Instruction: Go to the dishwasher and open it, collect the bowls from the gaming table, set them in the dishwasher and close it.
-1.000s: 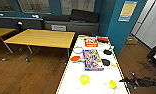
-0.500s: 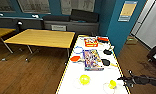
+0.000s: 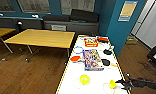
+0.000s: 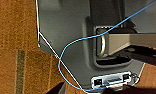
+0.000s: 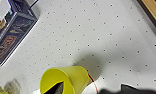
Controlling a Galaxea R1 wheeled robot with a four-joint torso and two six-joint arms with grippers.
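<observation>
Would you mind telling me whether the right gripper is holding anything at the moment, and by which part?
It appears to grip the yellow bowl at its rim, with one finger inside the bowl; the bowl is tilted above the white table. The right gripper shows in the head view.

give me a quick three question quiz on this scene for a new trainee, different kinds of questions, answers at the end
1. True or false: the right gripper is at a yellow bowl on the white table.
2. What lies beside the orange bowl? A) colourful box B) laptop C) kettle
3. Fill in: the empty table to the left has a ____ top.

Key: 1 true; 2 A, the colourful box; 3 wooden.
</observation>
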